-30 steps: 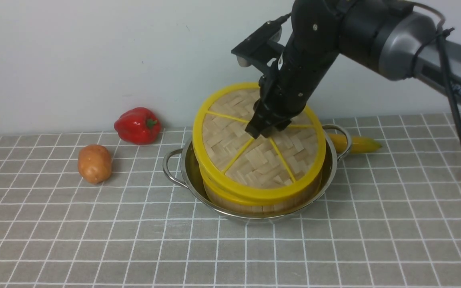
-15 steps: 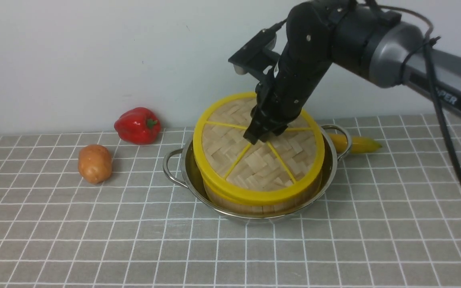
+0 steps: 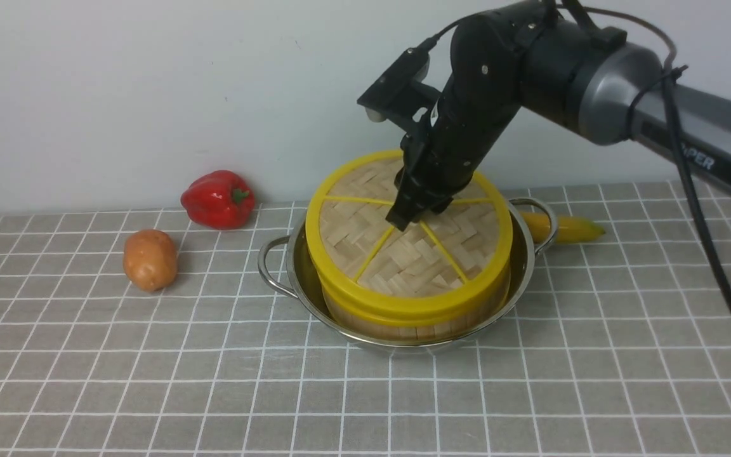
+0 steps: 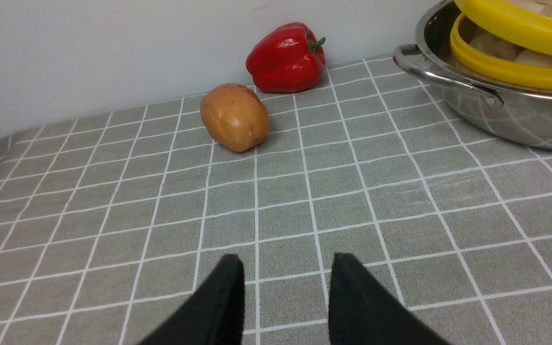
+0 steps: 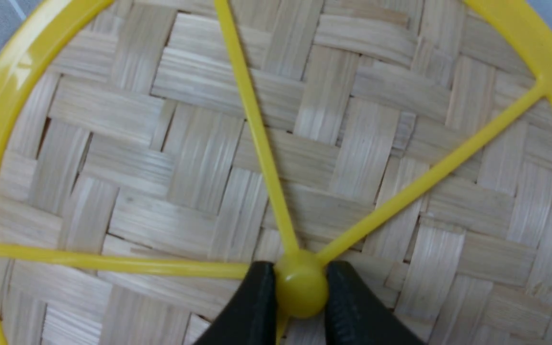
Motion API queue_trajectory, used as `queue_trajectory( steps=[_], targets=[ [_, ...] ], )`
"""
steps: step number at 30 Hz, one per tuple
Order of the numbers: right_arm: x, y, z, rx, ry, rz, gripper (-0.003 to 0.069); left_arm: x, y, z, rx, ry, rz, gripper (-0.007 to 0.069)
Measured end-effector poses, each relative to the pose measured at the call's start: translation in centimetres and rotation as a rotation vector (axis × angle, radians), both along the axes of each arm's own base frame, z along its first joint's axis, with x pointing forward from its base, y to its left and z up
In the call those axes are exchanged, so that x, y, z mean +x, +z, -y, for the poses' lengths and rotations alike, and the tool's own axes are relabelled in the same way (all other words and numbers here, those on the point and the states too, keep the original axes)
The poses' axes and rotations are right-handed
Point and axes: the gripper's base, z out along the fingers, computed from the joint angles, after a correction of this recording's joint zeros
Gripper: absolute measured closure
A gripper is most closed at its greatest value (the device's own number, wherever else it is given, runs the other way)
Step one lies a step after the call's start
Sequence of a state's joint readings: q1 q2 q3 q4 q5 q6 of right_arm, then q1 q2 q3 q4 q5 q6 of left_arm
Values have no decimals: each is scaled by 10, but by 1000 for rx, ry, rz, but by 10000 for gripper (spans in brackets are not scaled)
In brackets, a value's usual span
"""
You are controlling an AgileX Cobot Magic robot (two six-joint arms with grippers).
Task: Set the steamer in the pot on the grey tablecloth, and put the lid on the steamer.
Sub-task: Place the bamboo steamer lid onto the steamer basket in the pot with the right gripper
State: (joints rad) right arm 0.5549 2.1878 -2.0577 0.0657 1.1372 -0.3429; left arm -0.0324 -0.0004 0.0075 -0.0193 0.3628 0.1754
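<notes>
The lid [image 3: 411,244] sits over the steamer [image 3: 403,325], which stands inside the pot [image 3: 307,289] on the grey tablecloth [image 3: 530,393], about midway along the tabletop's far edge. In the front view, the right tool [image 3: 403,221] reaches down from the upper right onto the lid's centre, where the yellow spokes meet. A red pepper [image 3: 217,198] and a potato [image 3: 150,259] lie toward the far left corner, well apart from the pot. A banana [image 3: 565,228] lies just behind the pot's right handle.

In the left wrist view, the left tool [image 4: 288,261] hangs over bare cloth, released, with nothing between its jaws, well apart from the pot. On this side the lid's rim [image 4: 520,26] stands clear of the steamer's upper rim [image 4: 501,69], with a gap between them.

In the right wrist view, the right tool is clenched on the lid's small central knob [image 5: 300,282], with one black finger on each side. The woven disc spreads out beyond it.
</notes>
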Motion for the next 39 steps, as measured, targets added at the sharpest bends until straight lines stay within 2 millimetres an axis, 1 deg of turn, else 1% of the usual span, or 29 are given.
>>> queue_trajectory(
  steps=[15, 19, 28, 31, 35, 36, 39],
  targets=[
    [2, 1, -1, 4, 22, 28, 512, 0, 0, 0, 0, 0, 0, 382],
    [6, 4, -4, 39, 20, 78, 512, 0, 0, 0, 0, 0, 0, 382],
    [8, -2, -5, 37, 18, 67, 512, 0, 0, 0, 0, 0, 0, 382],
    [8, 7, -6, 40, 19, 73, 512, 0, 0, 0, 0, 0, 0, 382],
    [3, 28, -3, 28, 18, 50, 512, 0, 0, 0, 0, 0, 0, 382],
    [3, 28, -2, 26, 18, 49, 512, 0, 0, 0, 0, 0, 0, 382],
    [1, 39, -1, 32, 6, 51, 512, 0, 0, 0, 0, 0, 0, 382]
  ],
)
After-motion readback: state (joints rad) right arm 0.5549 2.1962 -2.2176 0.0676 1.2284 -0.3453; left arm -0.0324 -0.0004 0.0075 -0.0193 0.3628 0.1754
